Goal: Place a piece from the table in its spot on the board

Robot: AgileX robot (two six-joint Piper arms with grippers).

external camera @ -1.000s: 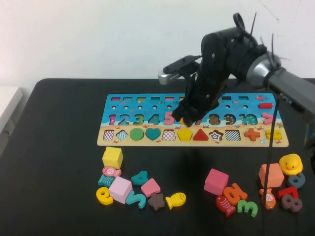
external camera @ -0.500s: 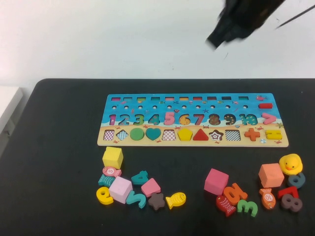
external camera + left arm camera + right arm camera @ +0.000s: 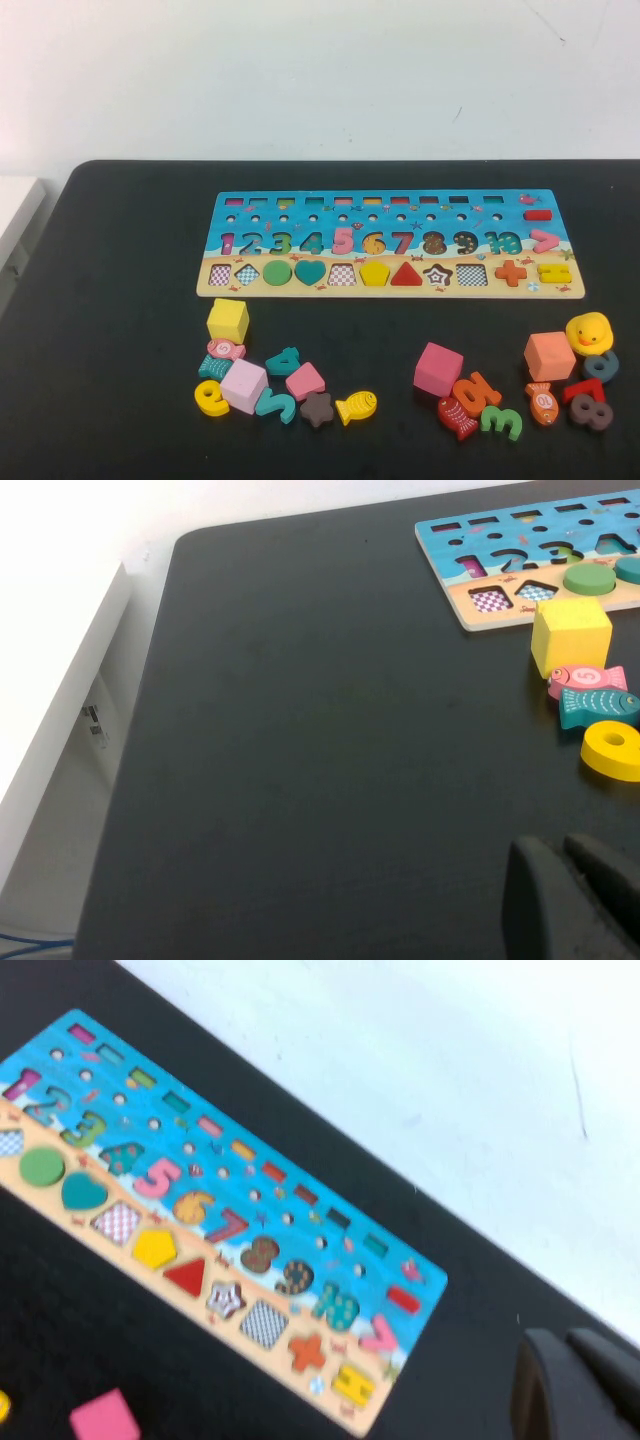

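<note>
High view shows the board (image 3: 390, 245) at 12 o'clock on the counter (image 3: 120, 300), loose pieces (image 3: 285, 380) toward 6. Left claw (image 3: 575, 900) and right claw (image 3: 570, 1385) each show clenched, holding nothing, in wrist views only.

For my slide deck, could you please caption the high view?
Number-and-shape puzzle board on a black table, loose pieces in two clusters below; neither tool in view.

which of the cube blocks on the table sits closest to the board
The yellow cube, just below the board's left end. The pale pink, magenta and salmon cubes sit farther away. Neither end effector is near.
</note>
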